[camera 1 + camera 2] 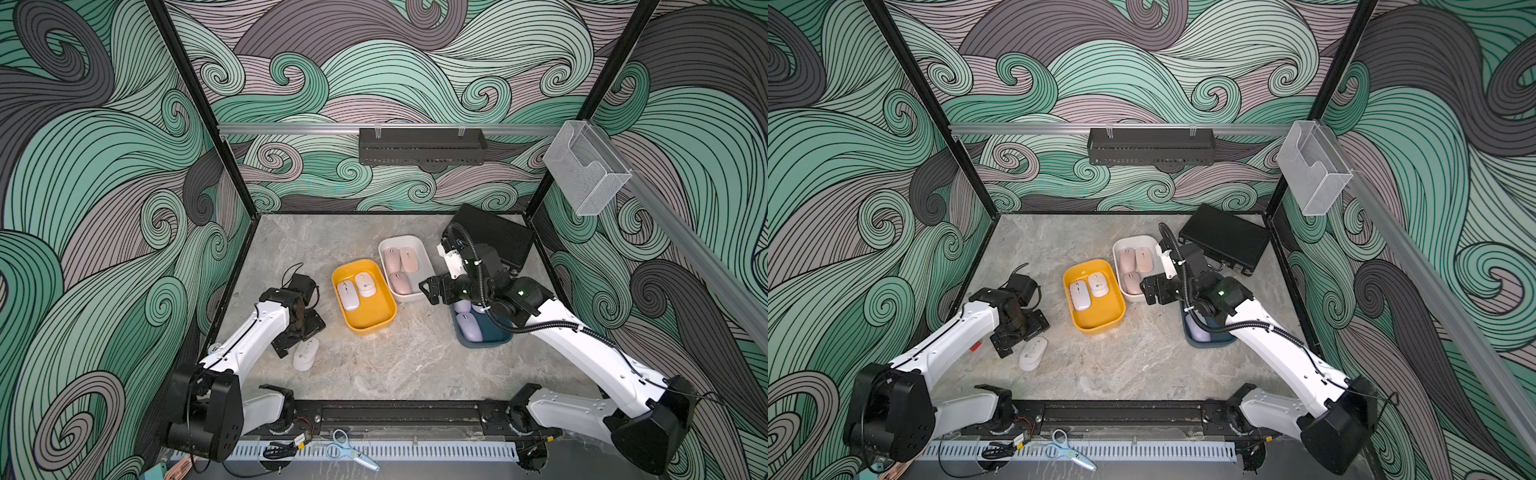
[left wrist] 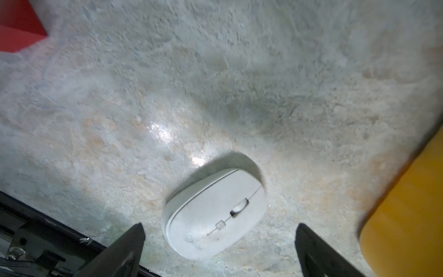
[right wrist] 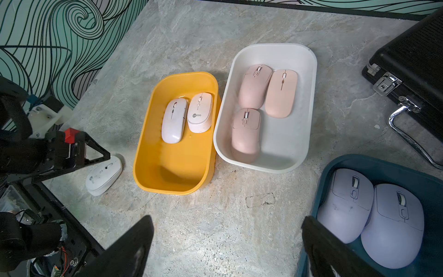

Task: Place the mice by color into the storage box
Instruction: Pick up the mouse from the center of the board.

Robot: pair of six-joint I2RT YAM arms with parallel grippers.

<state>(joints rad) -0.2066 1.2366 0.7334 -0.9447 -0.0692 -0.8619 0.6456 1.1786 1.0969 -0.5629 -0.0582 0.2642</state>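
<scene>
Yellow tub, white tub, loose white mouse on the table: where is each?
Yellow tub [image 1: 374,313]: a top view, bare floor inside.
White tub [image 1: 401,238]: a top view, far rim.
Loose white mouse [image 1: 306,354]: a top view, middle of its back.

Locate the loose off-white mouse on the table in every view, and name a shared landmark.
Top view: loose mouse, lower left of the yellow bin.
Top view: same spot.
Left wrist: alone on the table, yellow bin beside it.
Right wrist: across the yellow bin from the white bin.
Landmark: the yellow bin.
</scene>
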